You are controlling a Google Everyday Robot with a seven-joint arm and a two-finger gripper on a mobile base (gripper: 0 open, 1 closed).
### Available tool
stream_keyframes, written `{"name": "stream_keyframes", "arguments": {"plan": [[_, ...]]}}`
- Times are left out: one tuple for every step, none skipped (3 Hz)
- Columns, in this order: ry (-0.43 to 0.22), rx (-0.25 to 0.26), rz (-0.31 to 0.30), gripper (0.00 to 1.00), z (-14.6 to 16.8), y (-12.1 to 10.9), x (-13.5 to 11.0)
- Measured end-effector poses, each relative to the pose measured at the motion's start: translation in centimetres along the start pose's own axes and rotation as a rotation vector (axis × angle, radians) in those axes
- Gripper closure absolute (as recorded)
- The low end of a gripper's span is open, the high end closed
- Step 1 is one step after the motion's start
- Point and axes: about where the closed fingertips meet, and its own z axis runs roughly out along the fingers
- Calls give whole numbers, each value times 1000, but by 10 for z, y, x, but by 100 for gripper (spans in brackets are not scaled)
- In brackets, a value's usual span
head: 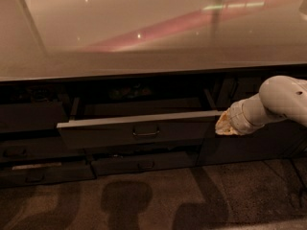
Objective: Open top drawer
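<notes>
The top drawer (pixel 105 132) is a wide dark grey drawer under the counter. It stands pulled out part way, with its pale top rim showing. Its small rectangular pull handle (pixel 146 133) sits in the middle of the front. My gripper (pixel 224 125) is at the end of the white arm (pixel 280 99) that comes in from the right. It sits just off the drawer front's right end, well to the right of the handle. It holds nothing that I can see.
A glossy pale countertop (pixel 153 37) overhangs the drawers. Narrower drawer fronts (pixel 144 164) lie below the open drawer, and another lies at the left (pixel 29 152). A dark cabinet front (pixel 254 145) is behind the arm. Speckled floor (pixel 153 200) lies in front.
</notes>
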Motion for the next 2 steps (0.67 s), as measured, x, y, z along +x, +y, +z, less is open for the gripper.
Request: {"name": "stream_keyframes", "arguments": {"plan": [[8, 49, 12, 100, -26, -12, -7], [24, 93, 14, 100, -53, -25, -14]]}}
